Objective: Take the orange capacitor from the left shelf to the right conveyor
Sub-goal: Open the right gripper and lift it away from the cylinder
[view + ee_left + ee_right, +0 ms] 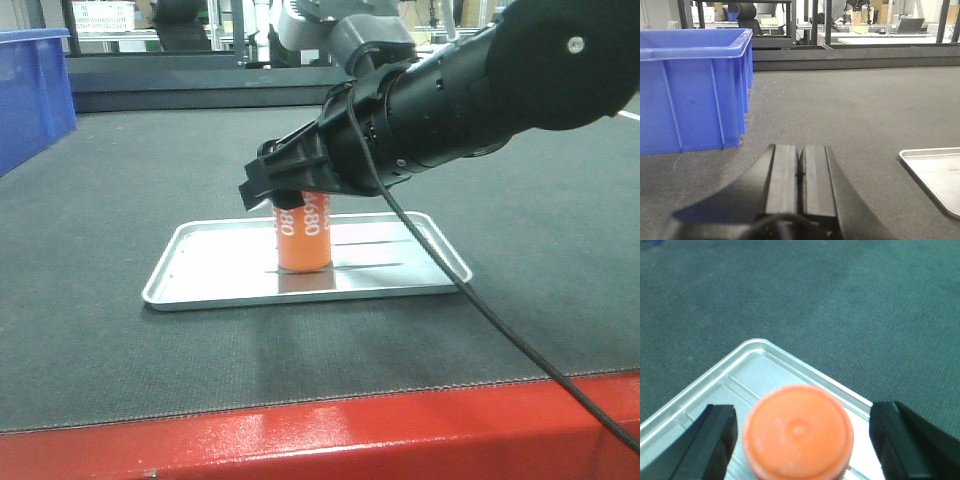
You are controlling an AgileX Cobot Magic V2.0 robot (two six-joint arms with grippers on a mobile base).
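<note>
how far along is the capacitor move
Done, it seems: the orange capacitor stands upright on a small silver tray on the conveyor belt. In hand: the right gripper straddles its top, open, with gaps on both sides. To do: probably only lifting that arm clear. The left gripper is shut.

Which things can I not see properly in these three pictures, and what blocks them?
Front view: the right gripper hides the orange capacitor's top and part of its print.
Right wrist view: the capacitor's own blurred top hides its side and base; the bottom edge cuts it.
Left wrist view: the right edge cuts off the silver tray; the capacitor is outside.
</note>
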